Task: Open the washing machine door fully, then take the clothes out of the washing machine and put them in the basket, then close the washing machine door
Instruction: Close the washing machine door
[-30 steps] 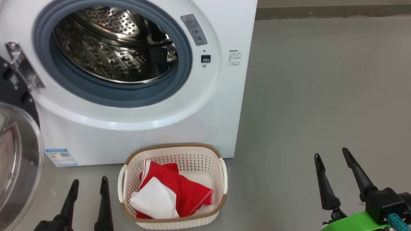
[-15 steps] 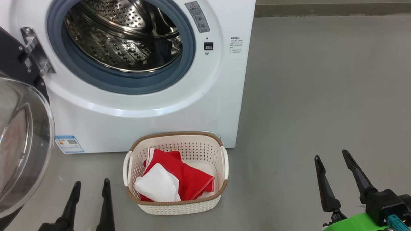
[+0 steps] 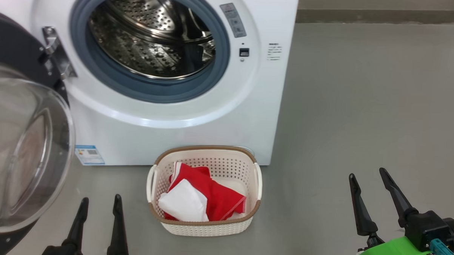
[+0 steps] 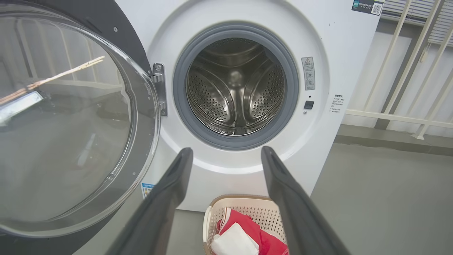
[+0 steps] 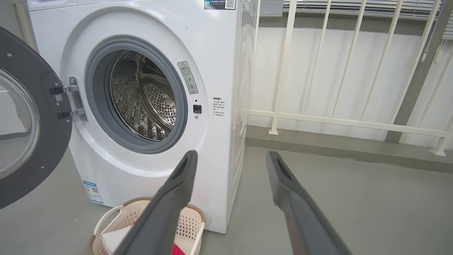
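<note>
step: close door | clothes [image 3: 209, 196] in basket [image 3: 204, 228] on floor just before washing machine [image 3: 197, 119], drum bare | washing machine door [image 3: 22, 150] wide open at left | left fingers [image 3: 78, 222], right fingers [image 3: 358, 207] spread, holding nothing | risk: push slips off bulging glass; weak shove leaves door unlatched; arm clips basket

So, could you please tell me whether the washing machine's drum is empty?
Empty, as far as visible: the drum is bare perforated steel, and the red clothes lie in the basket.
</note>
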`<state>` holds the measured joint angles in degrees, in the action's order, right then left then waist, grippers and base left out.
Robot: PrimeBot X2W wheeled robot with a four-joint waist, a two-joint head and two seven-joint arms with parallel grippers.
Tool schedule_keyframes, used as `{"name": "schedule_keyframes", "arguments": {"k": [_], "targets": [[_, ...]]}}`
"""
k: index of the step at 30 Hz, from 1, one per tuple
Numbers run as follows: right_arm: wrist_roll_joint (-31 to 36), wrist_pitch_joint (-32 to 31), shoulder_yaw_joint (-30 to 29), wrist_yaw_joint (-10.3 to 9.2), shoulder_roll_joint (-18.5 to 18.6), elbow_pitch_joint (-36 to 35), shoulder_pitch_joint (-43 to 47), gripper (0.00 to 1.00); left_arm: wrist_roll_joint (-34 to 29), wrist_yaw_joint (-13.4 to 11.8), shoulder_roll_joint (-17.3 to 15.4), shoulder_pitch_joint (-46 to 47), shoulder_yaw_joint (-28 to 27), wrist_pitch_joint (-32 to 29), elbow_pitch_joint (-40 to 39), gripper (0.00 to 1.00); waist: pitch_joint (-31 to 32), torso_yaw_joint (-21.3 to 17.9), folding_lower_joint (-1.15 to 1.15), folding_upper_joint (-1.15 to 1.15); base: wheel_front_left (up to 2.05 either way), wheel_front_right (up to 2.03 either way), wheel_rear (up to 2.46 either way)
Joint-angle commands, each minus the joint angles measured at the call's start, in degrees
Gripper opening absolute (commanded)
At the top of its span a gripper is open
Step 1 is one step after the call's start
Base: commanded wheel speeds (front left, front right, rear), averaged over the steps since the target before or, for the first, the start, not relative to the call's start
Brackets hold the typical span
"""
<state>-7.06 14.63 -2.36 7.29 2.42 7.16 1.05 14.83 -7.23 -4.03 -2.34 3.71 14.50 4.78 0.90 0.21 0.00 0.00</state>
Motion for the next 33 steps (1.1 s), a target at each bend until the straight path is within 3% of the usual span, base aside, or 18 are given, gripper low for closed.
{"name": "schedule_keyframes", "arguments": {"k": [1, 20, 33], "targets": [[-0.2, 0.4, 1.3, 0.20, 0.5, -1.3, -0.7, 1.00, -0.6, -0.5, -0.6, 1.1, -1.8, 0.2, -2.1, 1.00, 0.0, 1.3, 0.00, 0.00, 0.00, 0.00, 0.00], [-1.6, 0.4, 4.0, 0.20, 0.5, -0.2, -4.4, 1.00, -3.1, -4.7, -1.5, -0.1, -1.6, -1.7, -8.3, 1.00, 0.8, 14.8, 0.00, 0.00, 0.00, 0.00, 0.00], [-1.4, 0.4, 5.9, 0.20, 0.5, 0.1, -4.4, 1.00, -3.8, -6.0, -2.7, -1.1, -1.6, -3.5, -11.2, 1.00, 1.2, 25.5, 0.00, 0.00, 0.00, 0.00, 0.00]]}}
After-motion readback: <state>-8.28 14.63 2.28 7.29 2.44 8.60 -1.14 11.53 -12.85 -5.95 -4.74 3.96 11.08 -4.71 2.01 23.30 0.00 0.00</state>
